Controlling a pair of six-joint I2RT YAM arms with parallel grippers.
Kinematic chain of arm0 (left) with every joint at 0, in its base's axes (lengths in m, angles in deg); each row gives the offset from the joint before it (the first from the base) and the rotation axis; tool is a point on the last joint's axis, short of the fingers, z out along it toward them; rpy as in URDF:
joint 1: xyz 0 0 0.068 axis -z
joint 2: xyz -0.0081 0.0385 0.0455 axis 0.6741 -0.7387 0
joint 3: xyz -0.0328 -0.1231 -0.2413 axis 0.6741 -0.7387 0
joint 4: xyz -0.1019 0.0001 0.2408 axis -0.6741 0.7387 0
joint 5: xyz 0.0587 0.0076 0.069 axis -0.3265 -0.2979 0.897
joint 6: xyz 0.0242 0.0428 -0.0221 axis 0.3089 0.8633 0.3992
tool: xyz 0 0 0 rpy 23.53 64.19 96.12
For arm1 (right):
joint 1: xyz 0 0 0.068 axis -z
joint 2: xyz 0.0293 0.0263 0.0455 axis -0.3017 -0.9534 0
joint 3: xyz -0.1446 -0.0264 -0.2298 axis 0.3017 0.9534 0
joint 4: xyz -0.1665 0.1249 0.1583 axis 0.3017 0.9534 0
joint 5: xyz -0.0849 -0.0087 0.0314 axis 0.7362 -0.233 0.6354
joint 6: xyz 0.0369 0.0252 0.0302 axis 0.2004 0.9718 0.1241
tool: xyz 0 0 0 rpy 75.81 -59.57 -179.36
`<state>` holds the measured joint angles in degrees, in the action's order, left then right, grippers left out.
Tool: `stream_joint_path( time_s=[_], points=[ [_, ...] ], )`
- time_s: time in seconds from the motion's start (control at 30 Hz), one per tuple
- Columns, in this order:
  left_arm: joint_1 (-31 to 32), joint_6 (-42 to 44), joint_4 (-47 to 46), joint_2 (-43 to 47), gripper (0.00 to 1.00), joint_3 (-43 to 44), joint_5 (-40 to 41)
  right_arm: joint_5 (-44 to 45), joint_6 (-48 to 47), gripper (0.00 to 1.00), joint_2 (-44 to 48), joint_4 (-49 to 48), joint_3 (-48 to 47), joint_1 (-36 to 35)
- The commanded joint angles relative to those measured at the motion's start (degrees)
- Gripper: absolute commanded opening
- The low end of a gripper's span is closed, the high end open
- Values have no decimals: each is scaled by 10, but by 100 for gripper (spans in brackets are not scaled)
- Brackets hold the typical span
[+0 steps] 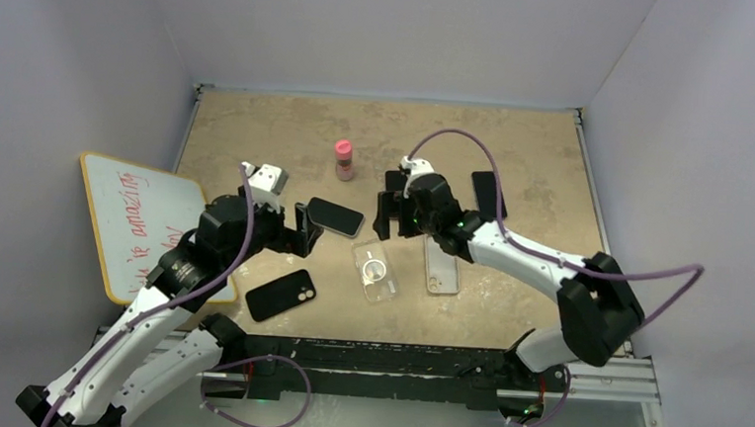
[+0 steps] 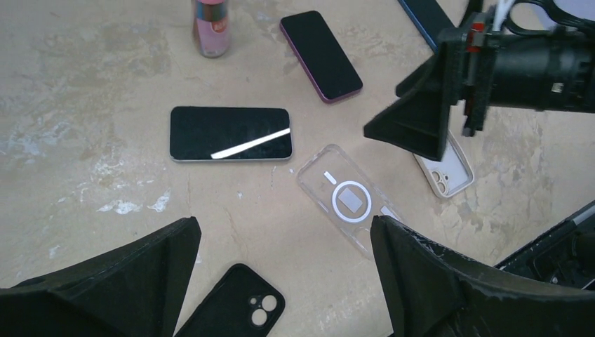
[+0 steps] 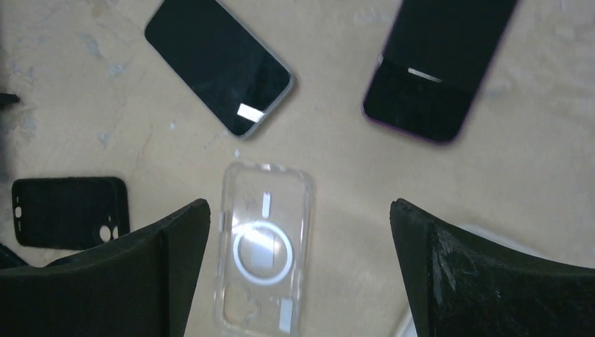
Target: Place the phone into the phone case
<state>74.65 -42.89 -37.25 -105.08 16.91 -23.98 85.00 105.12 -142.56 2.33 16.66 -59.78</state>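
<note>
Phone (image 1: pixel 336 217) is lying uncased at eleven o'clock from the empty clear case (image 1: pixel 374 271), while left gripper (image 2: pixel 284 225) and right gripper (image 3: pixel 300 207) are hovering wide open, gripping nothing.

We see soft, even overhead light in top view; table (image 1: pixel 516 153) bright, pale walls add fill. Shadows faint, just dull smudges under arms either side of clear case (image 1: pixel 374 272). Left wrist view crisp; white glare streak across phone (image 2: pixel 230 133) up-left of clear case. Right wrist view softer, slightly smeared; small bright reflection on that phone, dimmer bar on purple-edged phone (image 3: pixel 438 70) up-right of clear case. Right gripper (image 3: pixel 298 205) flanking clear case dark, grainy, blurred at edges.
</note>
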Motion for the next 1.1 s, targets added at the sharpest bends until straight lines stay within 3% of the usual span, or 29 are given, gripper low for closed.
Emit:
stream_joint_path(
  time_s=[0.0,0.53,1.07],
  points=[
    [-2,-6,-18,34,97,10,31,-42,-112,99,-72,-45,-93,0],
    [-2,-13,-19,62,97,4,59,-134,-204,99,-264,-136,-201,-2],
    [-2,-21,-3,102,97,8,110,-101,-248,99,-386,-109,-298,-50]
  ],
)
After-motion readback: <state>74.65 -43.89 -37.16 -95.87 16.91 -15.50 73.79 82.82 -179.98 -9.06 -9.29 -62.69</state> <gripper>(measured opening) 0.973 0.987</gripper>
